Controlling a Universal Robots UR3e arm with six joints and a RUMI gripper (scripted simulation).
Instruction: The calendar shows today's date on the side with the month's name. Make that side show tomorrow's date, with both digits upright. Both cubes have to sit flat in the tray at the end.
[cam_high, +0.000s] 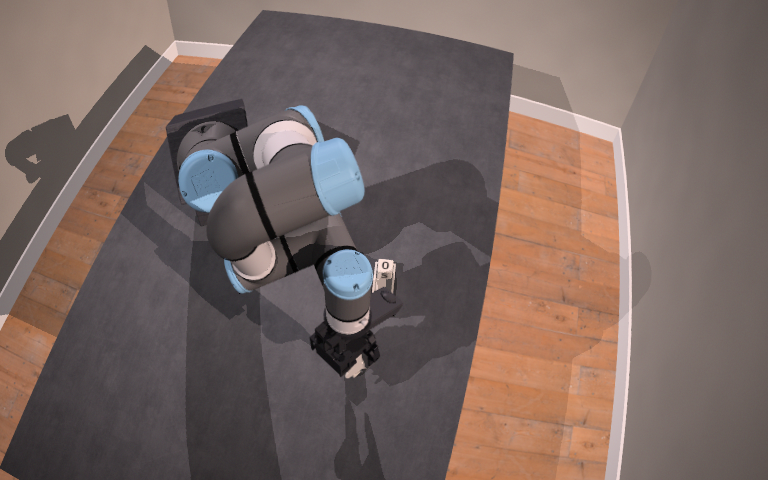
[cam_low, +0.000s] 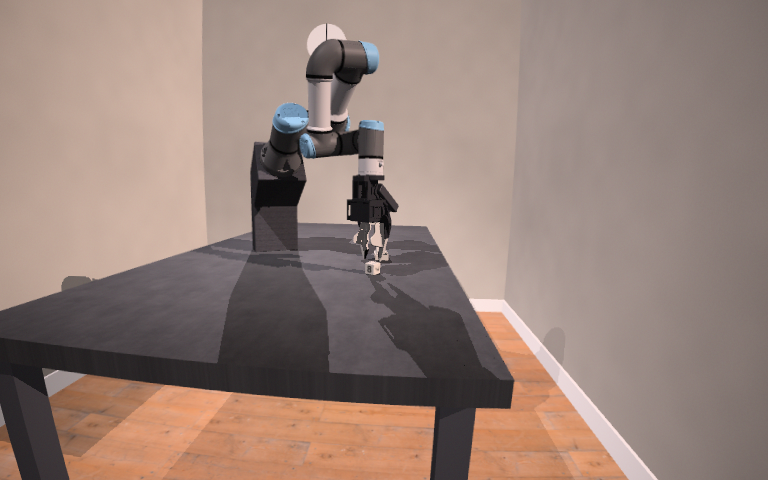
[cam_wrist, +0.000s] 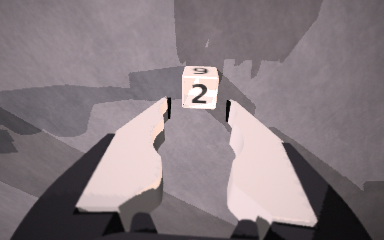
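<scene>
A white cube (cam_wrist: 200, 94) (cam_low: 372, 268) lies on the table, outside the tray. In the wrist view it shows a 2, with a foreshortened mark like a 9 above it; the exterior view shows an 8 on a side. My gripper (cam_wrist: 198, 100) (cam_low: 372, 258) is partly open and empty. Its fingertips are above the cube, with one on each side of it in the wrist view. The other cube (cam_high: 385, 269) is at the calendar and shows 0 and, below it, what looks like a 5. The arm partly covers the calendar, and the month's name is not readable.
The calendar stands beside the wrist joint (cam_high: 347, 273) in the top view and behind the fingers in the exterior view. The table's long edge (cam_high: 485, 294) lies to the right of it. The arm's base block (cam_low: 275, 226) stands farther back on the left.
</scene>
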